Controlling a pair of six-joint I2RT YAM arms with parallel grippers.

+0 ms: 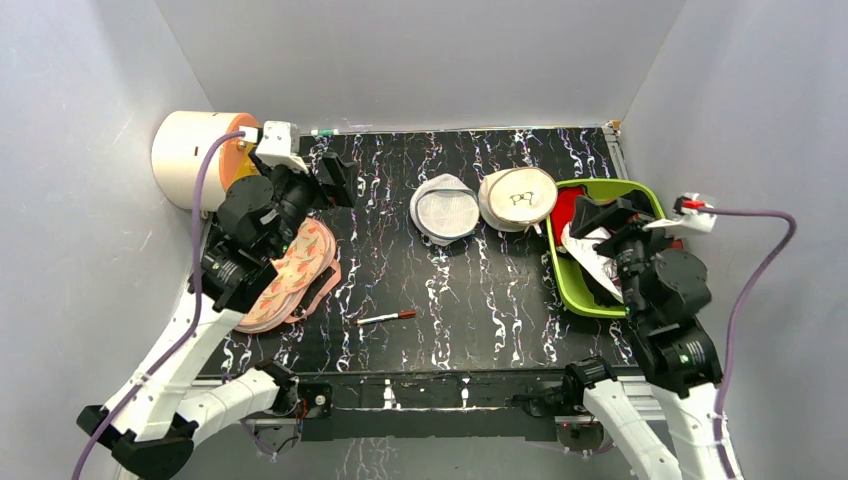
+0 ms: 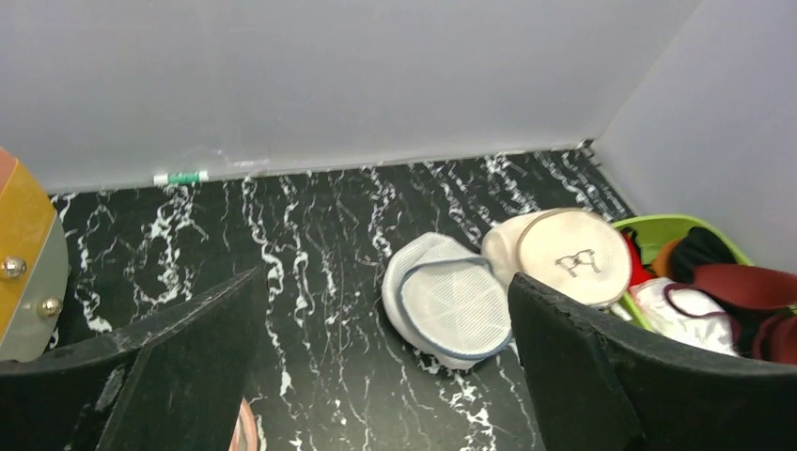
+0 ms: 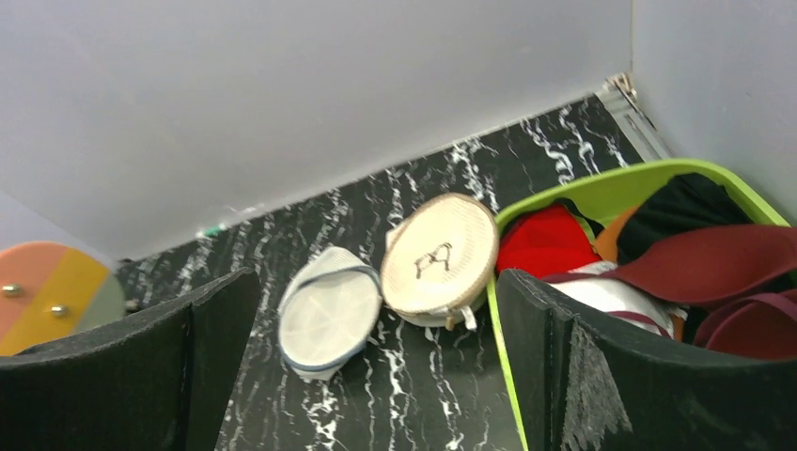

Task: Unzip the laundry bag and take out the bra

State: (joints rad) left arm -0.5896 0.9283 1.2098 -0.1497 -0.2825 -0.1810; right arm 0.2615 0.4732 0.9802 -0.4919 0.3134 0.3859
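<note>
The laundry bag [image 1: 517, 198] is a round cream mesh pouch with a black glasses mark, lying at the back of the table against the green bin. It looks closed, with small tabs at its near rim in the right wrist view [image 3: 442, 256]. It also shows in the left wrist view [image 2: 571, 256]. The white bra is not visible. My left gripper [image 1: 338, 180] is open and empty, held above the table's back left, well left of the bag. My right gripper [image 1: 597, 230] is open and empty over the bin, right of the bag.
A grey-white pouch with a dark rim [image 1: 445, 208] touches the bag's left side. The green bin [image 1: 560, 275] holds red, black, maroon and white clothes. A peach-pink backpack [image 1: 295, 272] lies at the left. A pen [image 1: 386, 318] lies near the front. A cream and orange drum [image 1: 195, 155] stands at the back left.
</note>
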